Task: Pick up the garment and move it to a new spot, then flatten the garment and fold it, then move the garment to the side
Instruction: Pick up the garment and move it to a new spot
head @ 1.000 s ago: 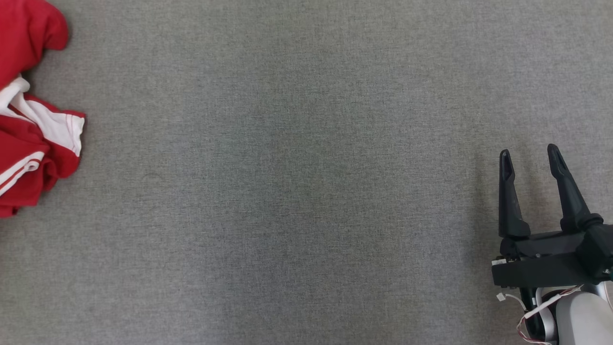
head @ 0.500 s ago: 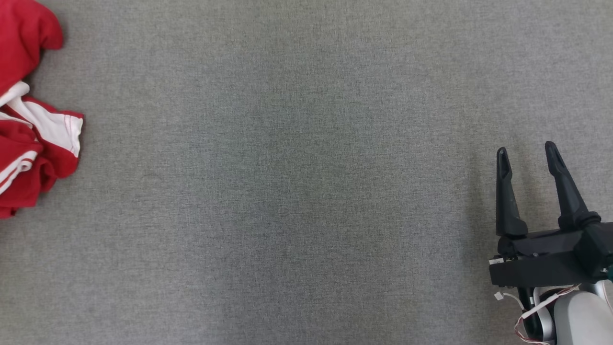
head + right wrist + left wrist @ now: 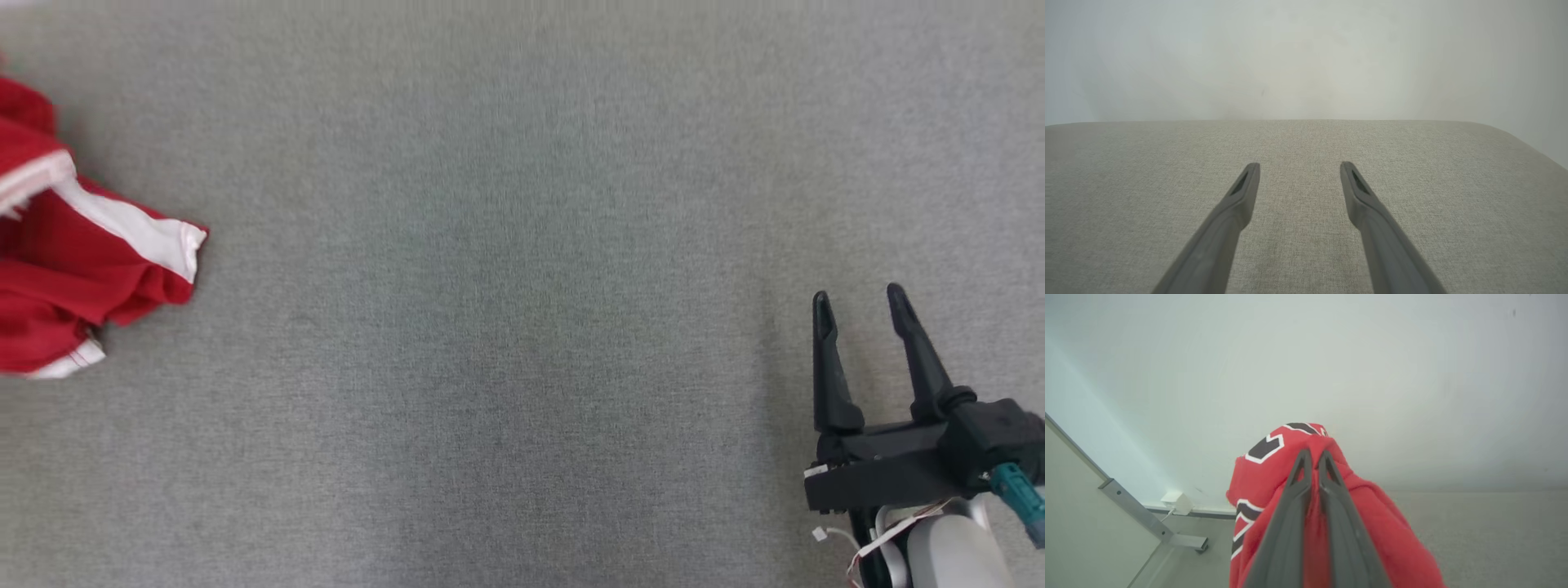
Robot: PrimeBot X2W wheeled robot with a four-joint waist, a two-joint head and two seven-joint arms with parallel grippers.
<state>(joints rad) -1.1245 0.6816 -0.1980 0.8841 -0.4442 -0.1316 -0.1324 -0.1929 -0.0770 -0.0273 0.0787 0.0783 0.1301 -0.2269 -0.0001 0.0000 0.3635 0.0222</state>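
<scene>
At tabletop point(image 3: 522, 327) left edge | red jersey point(image 3: 90, 269) bunched, clamped between closed left fingers point(image 3: 1306, 469) | right fingers point(image 3: 823, 327) spread wide, empty | risk: small pinch of cloth could slip, or trailing folds snag while moving.

Garment point(image 3: 73, 269) far left, seemingly on surface point(image 3: 490, 327); right gripper point(image 3: 858, 294) far right.

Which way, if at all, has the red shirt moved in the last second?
Yes, upward. The view shifted, and the shirt now reaches farther across the grey table, while the idle right hand slid left and down.
</scene>
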